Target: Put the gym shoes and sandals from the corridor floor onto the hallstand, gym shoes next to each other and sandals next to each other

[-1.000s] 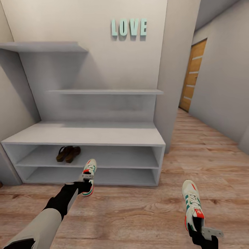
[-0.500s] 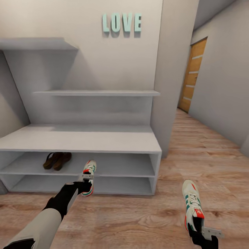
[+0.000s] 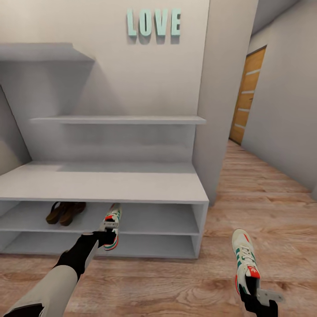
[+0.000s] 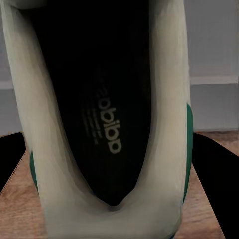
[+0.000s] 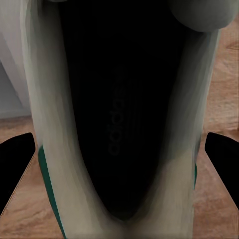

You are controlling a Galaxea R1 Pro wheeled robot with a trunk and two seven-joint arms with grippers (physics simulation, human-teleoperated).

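Our view has swung closer to the rack; each hand grips one sneaker by its heel, toes forward for shelving beside the sandals.

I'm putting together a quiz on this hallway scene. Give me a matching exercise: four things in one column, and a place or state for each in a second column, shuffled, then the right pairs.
Things
1. two sandals
2. gym shoe in the left gripper
3. gym shoe in the right gripper
4. LOVE letters

Places or states
A. mounted on the wall above the shelves
B. held over the wood floor, right of the hallstand
C. side by side on the upper open tier
D. held at the front of the open tiers

Pairs: 1-C, 2-D, 3-B, 4-A
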